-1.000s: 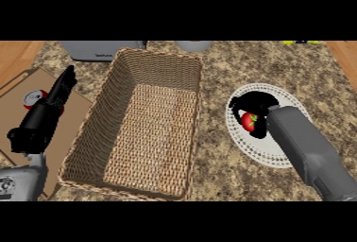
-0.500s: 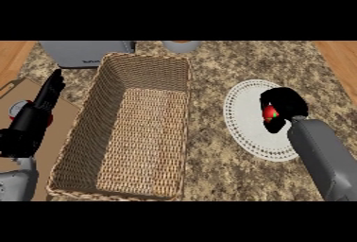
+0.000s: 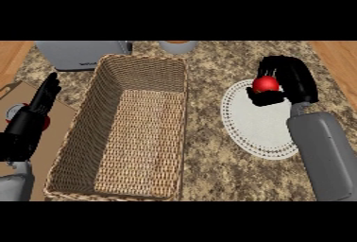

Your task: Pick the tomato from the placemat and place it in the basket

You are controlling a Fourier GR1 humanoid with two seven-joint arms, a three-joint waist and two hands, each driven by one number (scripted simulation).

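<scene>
The red tomato (image 3: 266,84) is held in my right hand (image 3: 287,80), whose fingers and thumb curl round it above the far end of the white round placemat (image 3: 254,124). The long wicker basket (image 3: 105,142) stands to the left of the placemat, with nothing inside it. My left hand (image 3: 36,113) rests open at the left edge, fingers straight and pointing away, beside the basket's left wall.
A grey toaster (image 3: 80,53) stands at the back left and a cup (image 3: 178,46) behind the basket. A brown board (image 3: 14,94) with a red and white object (image 3: 15,112) lies under my left hand. Speckled counter shows between basket and placemat.
My right hand has closed on the tomato and lifted it off the placemat toward the far end. The view has shifted, so the basket sits more to the left.
</scene>
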